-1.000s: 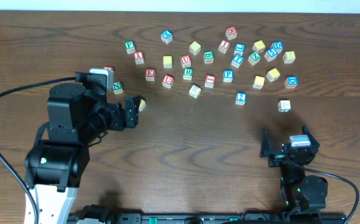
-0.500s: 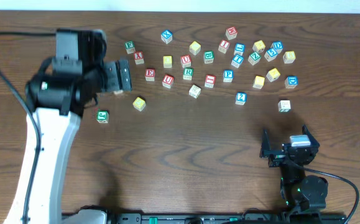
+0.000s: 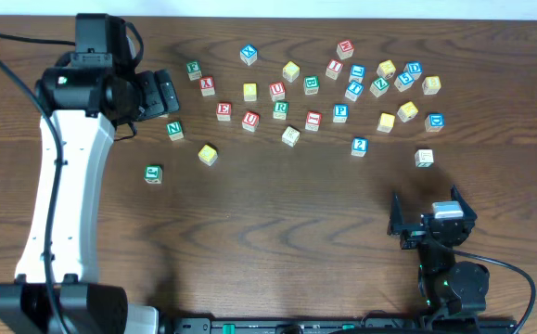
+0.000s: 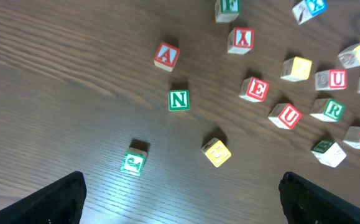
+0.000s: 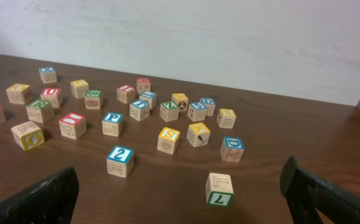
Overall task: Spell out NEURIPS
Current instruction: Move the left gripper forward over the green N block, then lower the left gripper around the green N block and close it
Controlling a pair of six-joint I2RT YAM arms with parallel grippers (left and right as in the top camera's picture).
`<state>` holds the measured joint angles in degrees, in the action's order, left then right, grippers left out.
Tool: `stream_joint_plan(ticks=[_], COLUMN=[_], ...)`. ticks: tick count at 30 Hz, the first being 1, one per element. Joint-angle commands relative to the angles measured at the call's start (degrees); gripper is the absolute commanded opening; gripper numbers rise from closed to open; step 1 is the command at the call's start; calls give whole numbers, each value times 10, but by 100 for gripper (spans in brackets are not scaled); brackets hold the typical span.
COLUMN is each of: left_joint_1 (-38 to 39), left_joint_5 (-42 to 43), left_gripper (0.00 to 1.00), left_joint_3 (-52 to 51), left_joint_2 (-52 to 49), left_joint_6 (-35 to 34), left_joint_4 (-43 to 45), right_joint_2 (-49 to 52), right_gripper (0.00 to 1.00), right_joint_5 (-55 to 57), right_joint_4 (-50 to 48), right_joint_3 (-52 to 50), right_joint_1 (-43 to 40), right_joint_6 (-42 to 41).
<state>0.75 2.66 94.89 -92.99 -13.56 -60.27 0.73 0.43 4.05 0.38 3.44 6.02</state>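
Observation:
My left gripper [image 3: 168,95] hangs open and empty above the back left of the table, pointing right. In its wrist view the green N cube [image 4: 178,100] lies ahead of the open gripper [image 4: 183,208], with red E [image 4: 254,89], red U [image 4: 285,116] and green R [image 4: 329,109] to the right. From overhead, N [image 3: 174,130] sits just below the gripper, and blue P [image 3: 340,112] and a red I [image 3: 313,120] lie further right. A yellow S cube [image 5: 169,138] shows in the right wrist view. My right gripper [image 3: 428,221] rests open at the front right.
A yellow cube [image 3: 208,154] and a green cube [image 3: 153,173] lie apart, in front of N. Several other letter cubes are scattered across the back right [image 3: 386,70]. A blue 2 cube [image 5: 120,158] and an L cube [image 5: 220,188] are nearest my right gripper.
My left arm has swung up and back toward the far left, uncovering the green N cube and the loose green cube. The right arm has not moved.

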Motion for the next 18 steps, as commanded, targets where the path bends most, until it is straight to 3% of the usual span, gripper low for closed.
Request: stream_joint_plan(ticks=[1, 18], left_joint_1=[-2, -2], left_joint_5=[-2, -1], left_gripper=[98, 98], left_joint_3=[18, 18], left_joint_2=[-33, -123], left_joint_6=[3, 32], left_joint_4=[-3, 26], right_joint_2=[-2, -2], right_gripper=[99, 99], right_joint_5=[0, 0], right_joint_4=[3, 3], right_joint_3=[-1, -1], right_joint_1=[-5, -5], right_joint_6=[-9, -8])
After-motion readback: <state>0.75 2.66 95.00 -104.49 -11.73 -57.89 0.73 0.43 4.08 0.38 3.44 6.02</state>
